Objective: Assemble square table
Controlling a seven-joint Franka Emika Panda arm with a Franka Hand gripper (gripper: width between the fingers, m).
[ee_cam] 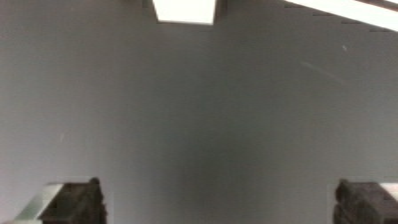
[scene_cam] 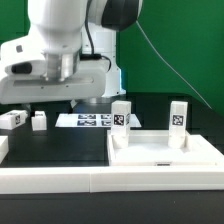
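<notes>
One leg point(scene_cam: 121, 115) and a second leg point(scene_cam: 178, 116) stand upright on the tabletop point(scene_cam: 165, 152), long axes vertical. The claw point(ee_cam: 217, 205) gapes wide, empty.

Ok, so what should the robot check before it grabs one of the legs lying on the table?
1. Gripper open: ok, its fingers stand wide apart.
2. Nothing held: ok, only dark table shows between the fingers.
3. Legs left to pick: ok, a loose leg and a second loose leg lie at the exterior view's left.
4. Gripper lined up on a leg: not ok, only a white piece shows at the edge of the wrist view.
5. Standing leg and other standing leg upright on the tabletop: ok.
6. Those two screwed tight: cannot tell.
</notes>
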